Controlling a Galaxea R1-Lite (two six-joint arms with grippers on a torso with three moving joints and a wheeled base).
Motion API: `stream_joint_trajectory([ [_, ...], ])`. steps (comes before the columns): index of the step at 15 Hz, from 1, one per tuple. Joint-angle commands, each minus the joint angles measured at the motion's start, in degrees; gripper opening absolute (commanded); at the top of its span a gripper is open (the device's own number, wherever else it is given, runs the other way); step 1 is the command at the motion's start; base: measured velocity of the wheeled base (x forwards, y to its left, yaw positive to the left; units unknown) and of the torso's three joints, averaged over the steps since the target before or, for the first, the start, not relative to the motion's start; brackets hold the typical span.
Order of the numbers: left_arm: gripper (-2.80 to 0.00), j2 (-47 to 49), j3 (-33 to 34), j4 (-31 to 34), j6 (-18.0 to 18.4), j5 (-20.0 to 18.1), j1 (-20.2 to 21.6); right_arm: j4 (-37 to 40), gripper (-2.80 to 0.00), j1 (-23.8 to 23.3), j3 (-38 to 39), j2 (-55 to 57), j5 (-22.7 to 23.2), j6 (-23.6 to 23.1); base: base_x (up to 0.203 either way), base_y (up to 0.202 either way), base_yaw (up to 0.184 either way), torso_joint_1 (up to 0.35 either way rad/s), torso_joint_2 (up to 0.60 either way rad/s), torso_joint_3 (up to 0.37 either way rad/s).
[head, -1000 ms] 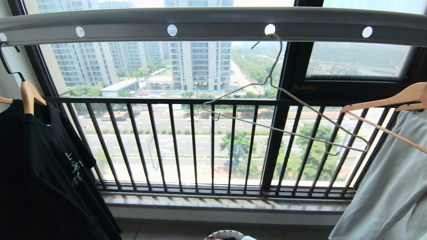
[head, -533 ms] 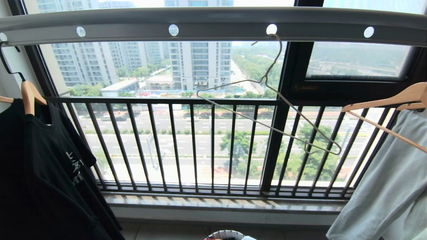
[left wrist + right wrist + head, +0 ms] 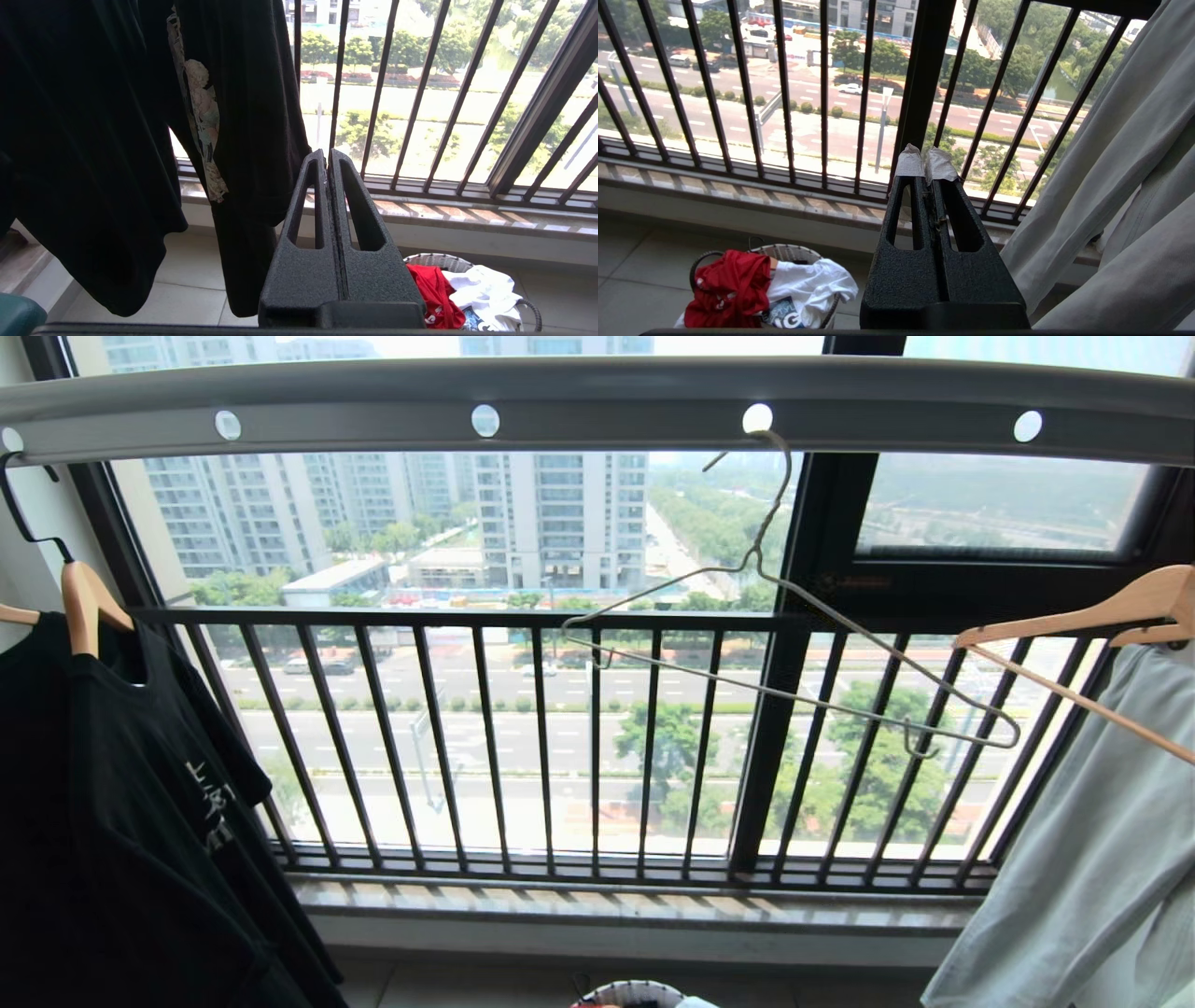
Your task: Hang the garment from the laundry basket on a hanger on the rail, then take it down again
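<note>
Below the head view, both arms sit low, left gripper [image 3: 328,156] and right gripper [image 3: 928,161] pressed together, empty. Only the laundry basket [image 3: 631,991] rim shows there, cut off.

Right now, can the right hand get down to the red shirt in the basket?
Probably yes. The right hand is shut and empty, and the red shirt lies on top in the laundry basket with only open floor between; the pale grey-green garment hangs aside.

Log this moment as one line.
red T-shirt: in basket | wire hanger: empty on rail | left gripper: shut | right gripper: shut
</note>
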Motion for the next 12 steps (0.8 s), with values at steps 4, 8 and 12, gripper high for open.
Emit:
stream_joint_trajectory([
  [4, -2.80, 0.0, 0.0, 0.0, -0.1, 0.0, 0.0, 0.0, -2.80, 0.0, 0.1, 0.1, 0.0, -0.1, 0.000, 0.000, 0.000, 0.000, 0.00, 0.000],
  [8, -2.80, 0.0, 0.0, 0.0, -0.1, 0.0, 0.0, 0.0, -2.80, 0.0, 0.1, 0.1, 0.0, -0.1, 0.000, 0.000, 0.000, 0.000, 0.00, 0.000],
  [12, -2.80, 0.0, 0.0, 0.0, -0.1, 0.0, 0.0, 0.0, -2.80, 0.0, 0.1, 0.0, 0.0, -0.1, 0.000, 0.000, 0.000, 0.000, 0.00, 0.000],
])
